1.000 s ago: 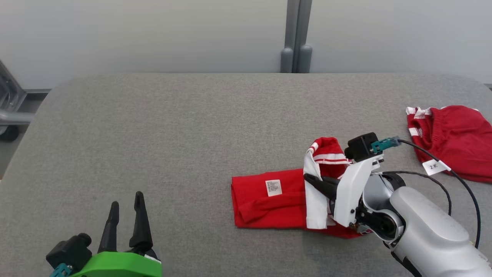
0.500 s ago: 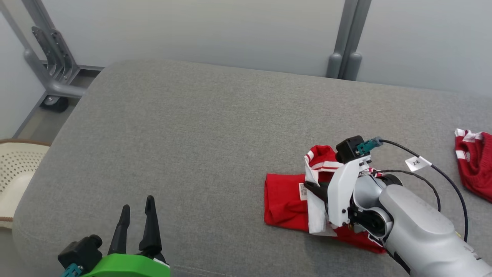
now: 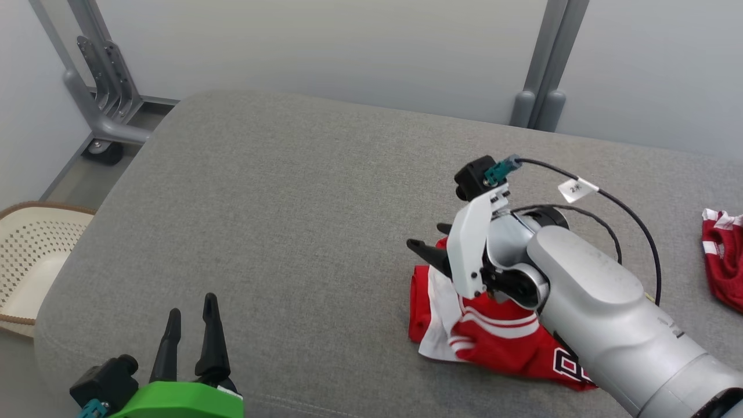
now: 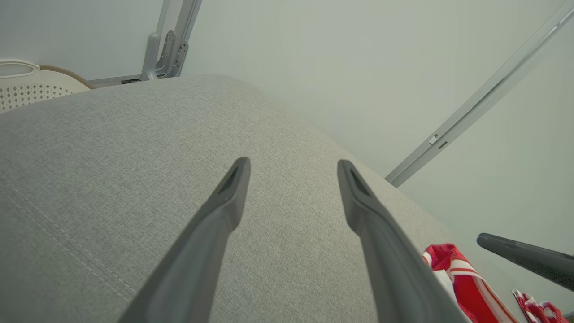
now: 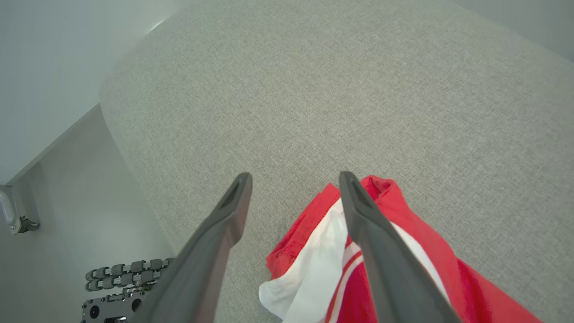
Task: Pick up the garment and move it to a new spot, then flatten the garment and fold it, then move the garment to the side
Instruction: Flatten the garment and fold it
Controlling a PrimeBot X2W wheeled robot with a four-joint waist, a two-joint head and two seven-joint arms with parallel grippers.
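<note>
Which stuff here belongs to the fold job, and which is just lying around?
Job: red-and-white garment on the grey table; right gripper, jaws open over it; left gripper, open, off to the side.
Lying about: second red garment at the right edge; cream basket beside the table.

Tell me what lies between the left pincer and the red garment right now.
Only bare grey table top. The head view shows nothing lying on the stretch from the left pincer across to the red garment.
</note>
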